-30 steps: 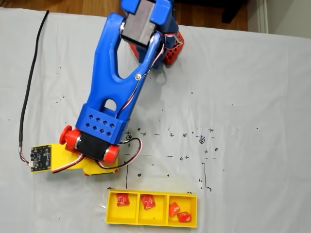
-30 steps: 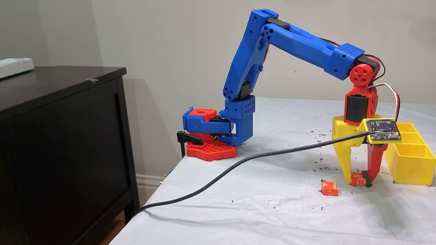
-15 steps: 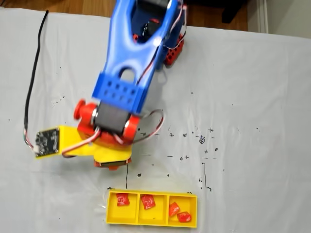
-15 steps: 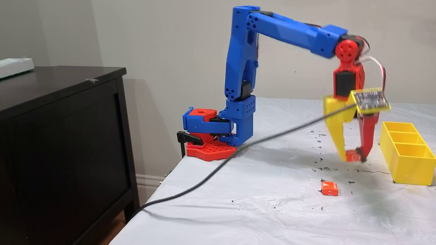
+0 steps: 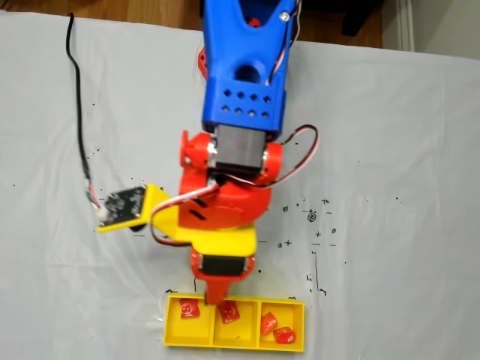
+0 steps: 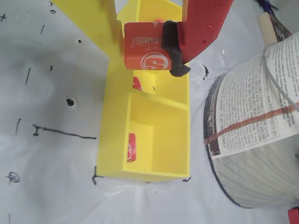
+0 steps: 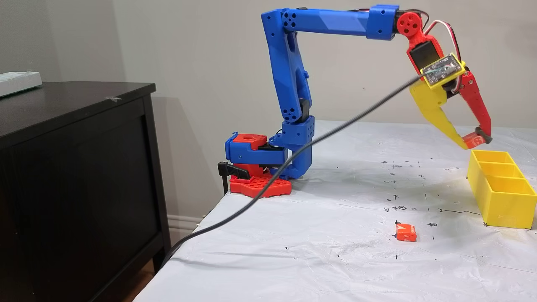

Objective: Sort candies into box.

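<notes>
My gripper (image 7: 475, 141) is shut on a red candy (image 7: 477, 140) and hangs tilted in the air above the back rim of the yellow box (image 7: 503, 209). In the wrist view the gripper (image 6: 147, 44) pins that candy (image 6: 148, 60) between its yellow finger and its red padded finger, over the box (image 6: 112, 140). From above, the gripper (image 5: 213, 296) reaches the box's (image 5: 232, 346) back rim near the left and middle compartments. One candy (image 5: 189, 307) lies in the left compartment, one (image 5: 229, 311) in the middle and two (image 5: 275, 329) in the right. Another candy (image 7: 405, 232) lies loose on the cloth.
A white cloth with black pen marks covers the table (image 7: 335, 251). A black cable (image 7: 293, 155) runs from the wrist camera board off the table's edge on the side of the arm's base. A labelled bucket (image 6: 254, 126) stands right beside the box. A dark cabinet (image 7: 75, 167) stands at the left.
The arm has lifted the candy off the cloth and swung it across and up until it hangs over the box. The loose candy on the cloth has not moved.
</notes>
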`<state>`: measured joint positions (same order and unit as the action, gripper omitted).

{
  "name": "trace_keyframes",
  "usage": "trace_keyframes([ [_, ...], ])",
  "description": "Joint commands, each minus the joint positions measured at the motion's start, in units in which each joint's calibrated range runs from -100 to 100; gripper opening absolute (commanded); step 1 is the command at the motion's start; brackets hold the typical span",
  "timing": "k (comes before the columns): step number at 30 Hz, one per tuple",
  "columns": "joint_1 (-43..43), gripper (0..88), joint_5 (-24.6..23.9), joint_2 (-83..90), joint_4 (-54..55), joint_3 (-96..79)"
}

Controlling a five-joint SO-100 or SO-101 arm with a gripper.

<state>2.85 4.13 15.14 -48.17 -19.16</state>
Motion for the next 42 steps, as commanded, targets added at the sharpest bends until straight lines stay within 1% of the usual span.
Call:
trace_keyframes([
  [1, -2.12, 0.1, -1.42, 2.24, 7.12, 1.18],
  [6, -2.85, 0.1, -1.86, -3.27, 13.26, 1.91],
  [17, -3.3, 0.1, -0.63, -11.67, 9.9, 7.01],
  [22, -3.66, 0.1, -0.54, -12.09, 9.25, 7.65],
  [23, -3.84, 1.2, -0.44, -11.75, 9.25, 7.37],
  [26, -4.12, 15.5, -0.44, -10.82, 9.98, 5.92],
  [28, -4.3, 30.4, -0.29, -10.39, 10.39, 5.19],
  [29, -4.39, 32.8, -0.2, -10.14, 10.64, 4.82],
  [30, -4.39, 33.1, -0.15, -10.05, 10.8, 4.82],
  [32, -4.39, 33.0, -0.1, -10.05, 10.39, 5.1],
  [35, -4.39, 28.7, -0.05, -9.8, 10.15, 5.19],
  [38, -4.12, 19.8, -0.05, -8.7, 9.66, 5.19],
  [42, -3.03, 0.2, 0.1, -7.0, 6.63, 7.01],
])
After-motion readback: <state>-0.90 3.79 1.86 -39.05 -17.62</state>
